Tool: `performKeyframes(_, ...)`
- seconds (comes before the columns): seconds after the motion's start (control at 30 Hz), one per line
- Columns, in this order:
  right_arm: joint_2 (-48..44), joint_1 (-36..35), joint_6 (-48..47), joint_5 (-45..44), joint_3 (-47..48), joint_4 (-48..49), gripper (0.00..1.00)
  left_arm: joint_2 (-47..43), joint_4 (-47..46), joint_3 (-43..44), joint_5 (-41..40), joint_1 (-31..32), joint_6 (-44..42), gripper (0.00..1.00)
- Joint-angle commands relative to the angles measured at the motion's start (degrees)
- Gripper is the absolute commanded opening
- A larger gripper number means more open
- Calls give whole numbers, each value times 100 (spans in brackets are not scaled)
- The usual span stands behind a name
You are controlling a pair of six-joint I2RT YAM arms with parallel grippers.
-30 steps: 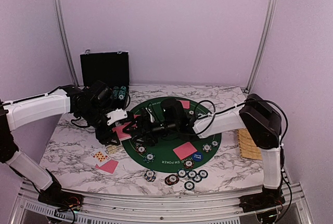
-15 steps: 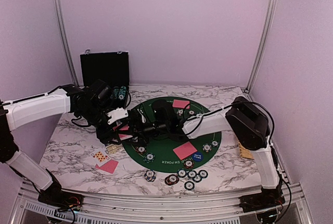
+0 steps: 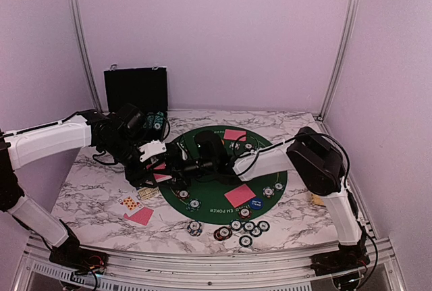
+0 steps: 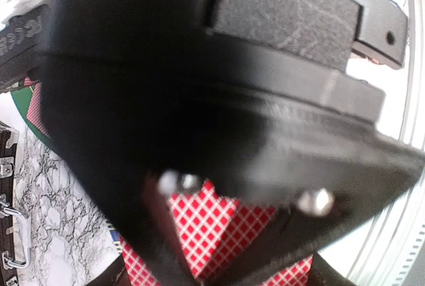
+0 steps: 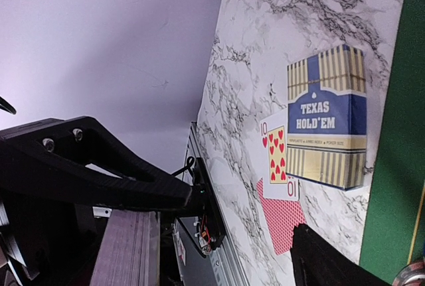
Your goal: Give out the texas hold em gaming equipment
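Red-backed cards (image 4: 222,229) held at the mat's left edge, with the right arm brought across to them

Over the last second the right arm has been stretched further left over the green mat (image 3: 216,186), so that the right end effector (image 3: 178,163) is now set just beside the left end effector (image 3: 154,153). A dealt card (image 3: 235,134) at the mat's far side, covered by the arm before, has been uncovered. The left end effector has hardly been moved and appears clamped on the cards, which are seen between its fingers in the wrist view. The right end effector's jaws are spread, with nothing between them. A handover of a card for dealing is judged to be close. Chips (image 3: 246,226) are already laid by the near rim, and the card box (image 5: 329,113) is left on the counter (image 3: 88,186).
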State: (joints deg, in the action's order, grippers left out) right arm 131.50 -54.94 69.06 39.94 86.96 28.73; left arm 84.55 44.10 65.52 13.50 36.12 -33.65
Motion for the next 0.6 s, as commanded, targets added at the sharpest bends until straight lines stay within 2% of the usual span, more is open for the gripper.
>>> performKeyframes(0.0,-127,107,31,-65,-252,155,82,-74,44,40,141,18,-54,0)
performKeyframes(0.57,-676,317,-60,-18,-852,299,63,-82,41,5,130,18,-28,0)
